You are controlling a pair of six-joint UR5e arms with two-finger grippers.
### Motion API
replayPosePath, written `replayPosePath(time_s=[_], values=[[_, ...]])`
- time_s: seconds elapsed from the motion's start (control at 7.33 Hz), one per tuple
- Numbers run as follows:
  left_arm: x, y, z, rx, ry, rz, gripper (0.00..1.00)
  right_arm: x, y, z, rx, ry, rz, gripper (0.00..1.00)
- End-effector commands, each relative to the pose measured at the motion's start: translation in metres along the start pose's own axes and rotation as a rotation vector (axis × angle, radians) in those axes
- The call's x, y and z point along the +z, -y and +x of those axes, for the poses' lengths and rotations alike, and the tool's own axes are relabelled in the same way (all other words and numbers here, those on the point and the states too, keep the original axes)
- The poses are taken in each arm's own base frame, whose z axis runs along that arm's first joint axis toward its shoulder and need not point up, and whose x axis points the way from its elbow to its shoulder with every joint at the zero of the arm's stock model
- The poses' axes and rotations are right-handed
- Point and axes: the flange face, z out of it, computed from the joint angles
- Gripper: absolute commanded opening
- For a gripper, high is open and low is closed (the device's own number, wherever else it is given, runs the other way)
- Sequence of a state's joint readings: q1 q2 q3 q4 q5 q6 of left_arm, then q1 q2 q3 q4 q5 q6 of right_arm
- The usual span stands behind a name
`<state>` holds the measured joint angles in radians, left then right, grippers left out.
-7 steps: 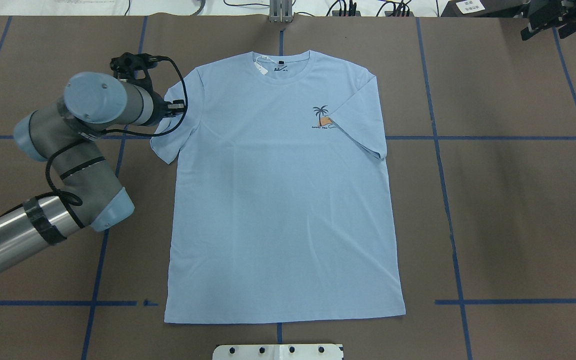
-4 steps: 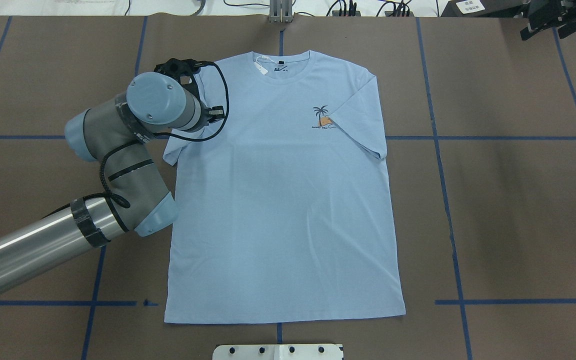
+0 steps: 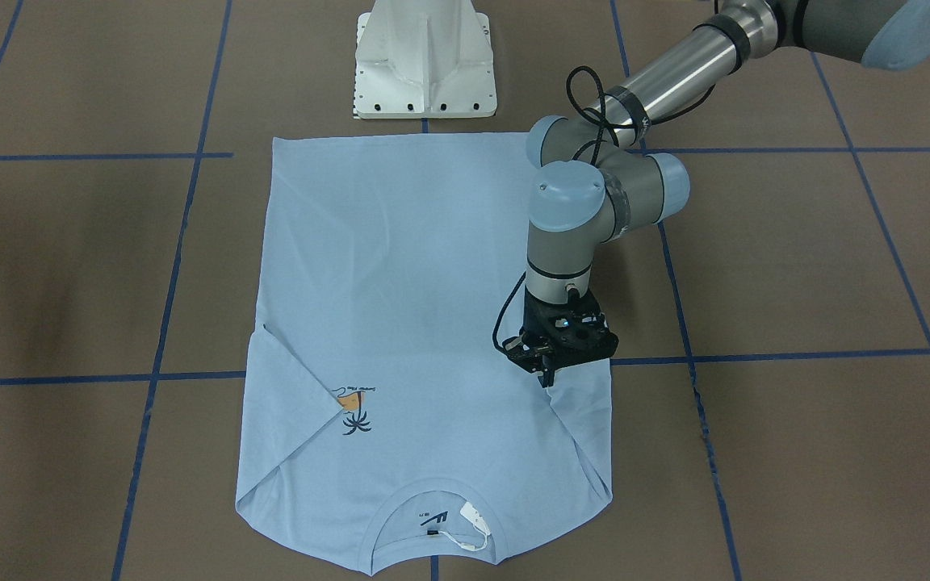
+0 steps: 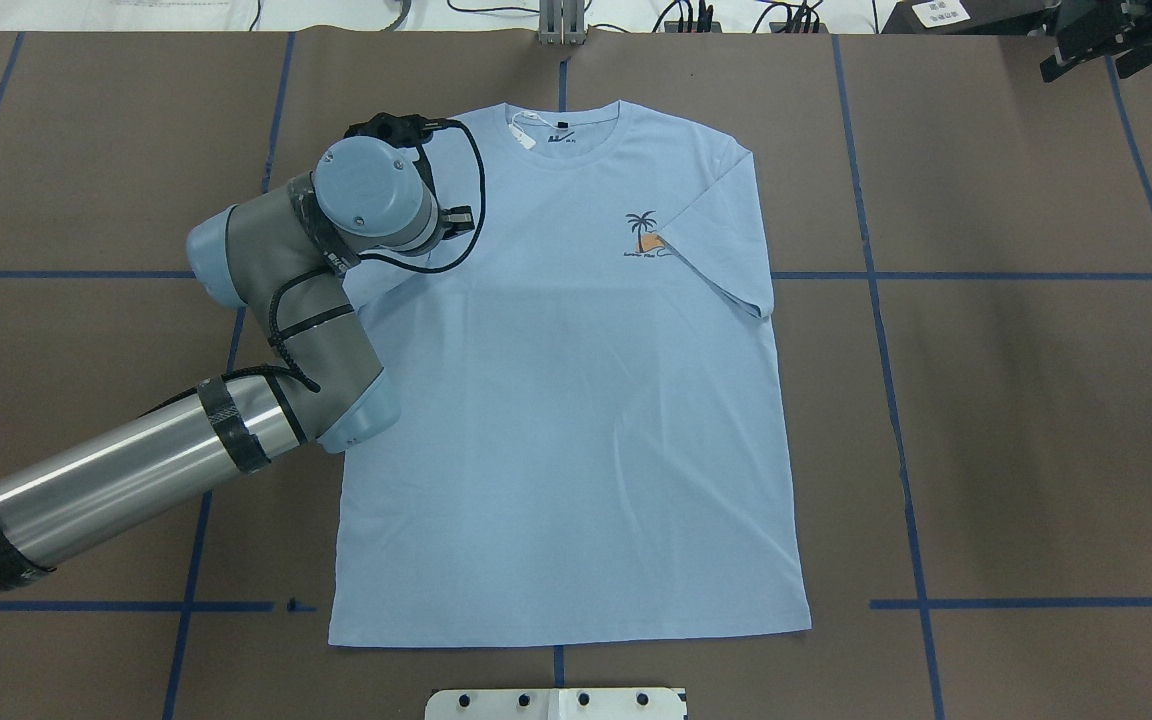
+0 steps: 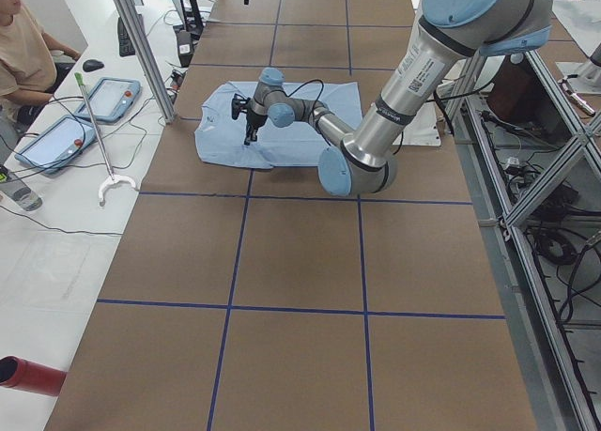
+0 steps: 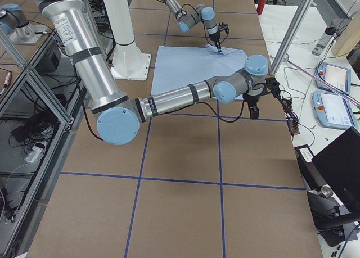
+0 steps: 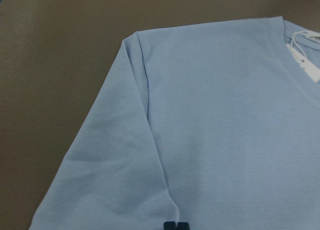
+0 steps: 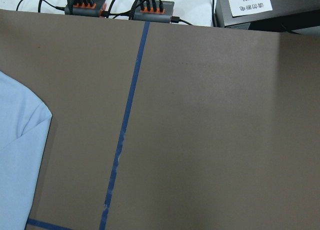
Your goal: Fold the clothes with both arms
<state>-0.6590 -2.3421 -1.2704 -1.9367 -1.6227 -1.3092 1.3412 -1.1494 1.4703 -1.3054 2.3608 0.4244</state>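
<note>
T-shirt: the light blue T-shirt [image 4: 576,400] lay flat and front-up in the middle of the table [image 4: 1036,400], collar [image 4: 566,150] at the far edge from the robot, hem nearest its base.
Right-side sleeve: the right-side sleeve [image 4: 726,240] was turned in over the chest, its edge touching the palm print [image 4: 644,238].
Left-side sleeve: the left-side sleeve [image 3: 582,436] lay turned in across the body, its tip under the left gripper [image 3: 548,375].
Left jaws: pressed together on the hem of that sleeve, low on the cloth; the wrist view showed both tips meeting at the fabric edge.
Right jaws: the right gripper [image 4: 1101,45] hung over bare table well off the shirt's far corner; they were spread wide.
Step in hand: probably setting down the second sleeve, the first folds of the job; the body was not yet folded.
Next move: likely to let go and lift clear without dragging the sleeve back out, then both arms would need a hold on the shirt for the long fold.
</note>
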Motion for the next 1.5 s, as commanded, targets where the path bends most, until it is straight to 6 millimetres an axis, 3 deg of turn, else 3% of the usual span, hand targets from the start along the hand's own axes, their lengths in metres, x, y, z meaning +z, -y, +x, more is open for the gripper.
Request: replayPosePath(time_s=[0.0, 0.27, 0.55, 0.68, 0.82, 0.96, 1.23, 1.37], values=[[0.004, 0.007, 0.015, -0.023, 0.008, 0.016, 0.0, 0.0, -0.001, 0.0, -0.001, 0.0, -0.001, 1.0], [0.0, 0.011, 0.031, -0.042, -0.003, 0.018, 0.0, 0.001, -0.001, 0.001, 0.001, 0.0, -0.002, 1.0], [0.001, 0.009, 0.027, -0.038, -0.001, 0.016, 0.0, 0.001, -0.004, 0.003, 0.004, -0.001, -0.003, 1.0], [0.005, 0.007, 0.019, 0.005, -0.01, 0.019, 0.99, 0.002, -0.006, 0.004, 0.004, -0.001, -0.004, 1.0], [-0.002, 0.003, 0.006, 0.057, -0.064, 0.029, 1.0, 0.002, -0.01, 0.006, 0.003, 0.001, 0.001, 1.0], [-0.026, -0.001, -0.007, 0.099, -0.103, 0.036, 1.0, 0.001, -0.015, 0.007, 0.017, 0.012, 0.024, 1.0], [-0.075, -0.018, -0.042, 0.142, -0.178, 0.01, 1.0, 0.024, -0.052, -0.037, 0.119, 0.048, 0.08, 1.0], [-0.096, -0.027, -0.063, 0.148, -0.212, -0.007, 1.0, 0.042, -0.084, -0.074, 0.173, 0.053, 0.117, 1.0]])
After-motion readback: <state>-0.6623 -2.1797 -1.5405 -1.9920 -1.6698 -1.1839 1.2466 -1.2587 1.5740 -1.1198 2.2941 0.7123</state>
